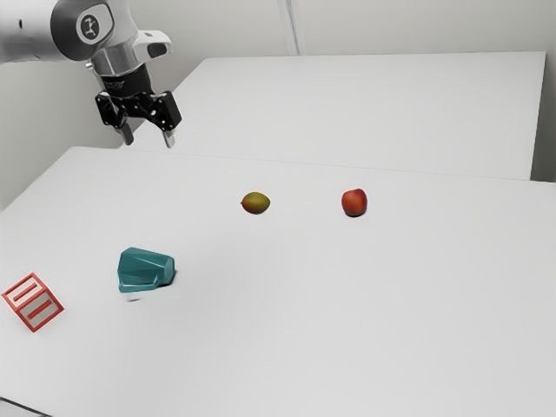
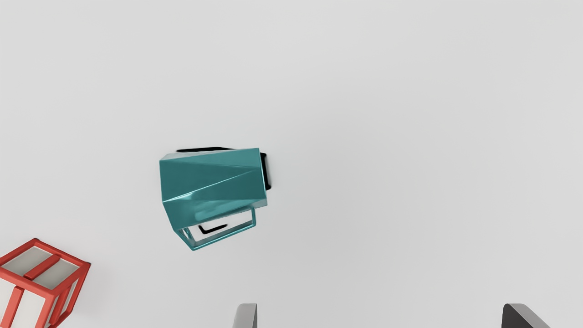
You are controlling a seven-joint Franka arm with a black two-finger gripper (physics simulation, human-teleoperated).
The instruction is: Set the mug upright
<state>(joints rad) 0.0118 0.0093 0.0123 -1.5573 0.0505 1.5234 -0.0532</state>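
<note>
The teal faceted mug [image 1: 144, 270] lies on its side on the white table in the exterior view, toward that view's left. High above the table's far left part hangs my gripper [image 1: 148, 141], well apart from the mug. In the wrist view the mug [image 2: 212, 184] shows its side wall, with its angular handle sticking out sideways close to the table. Both fingertips of my gripper [image 2: 380, 314] stand wide apart there, with bare table between them.
A red-framed box with pale panels [image 1: 33, 302] rests near the mug, also seen as the box [image 2: 41, 278] in the wrist view. Farther off on the table [image 1: 347, 330] are a green-brown mango [image 1: 255, 202] and a red apple [image 1: 354, 202].
</note>
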